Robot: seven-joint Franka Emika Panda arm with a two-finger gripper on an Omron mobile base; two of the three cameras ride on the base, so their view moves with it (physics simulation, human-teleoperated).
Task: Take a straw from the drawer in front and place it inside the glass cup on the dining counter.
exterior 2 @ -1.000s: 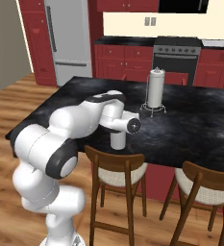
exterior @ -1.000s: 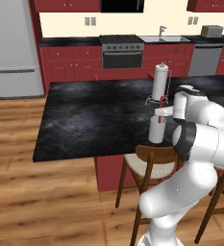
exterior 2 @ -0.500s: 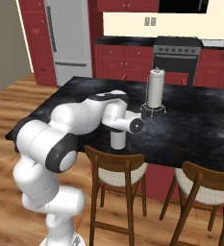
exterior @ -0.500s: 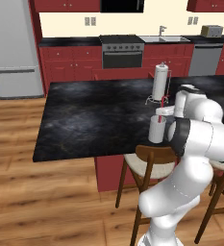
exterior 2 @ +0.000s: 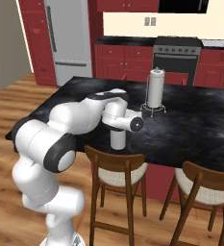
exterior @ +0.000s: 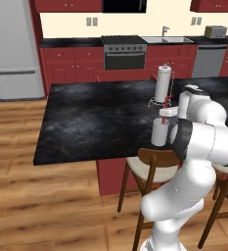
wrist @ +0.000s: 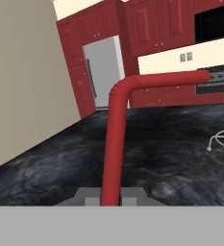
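Note:
The glass cup [exterior: 159,134] [exterior 2: 117,140], a small pale cylinder, stands near the front edge of the black dining counter [exterior: 96,117] [exterior 2: 195,125]. My gripper [exterior: 163,117] [wrist: 111,197] hangs right above the cup, shut on the dark red straw [exterior: 165,104] [wrist: 114,144]. The straw stands upright over the cup's mouth. In the hand view it rises between my fingertips [wrist: 87,194] and bends sideways at its far end. Whether its lower end is inside the cup I cannot tell. The drawer is out of view.
A white paper-towel roll [exterior: 163,83] [exterior 2: 155,89] on a wire stand sits just behind the cup. Wooden stools [exterior: 145,169] [exterior 2: 116,168] stand under the counter's near edge. Fridge [exterior: 15,49], stove [exterior: 124,53] and sink line the back wall.

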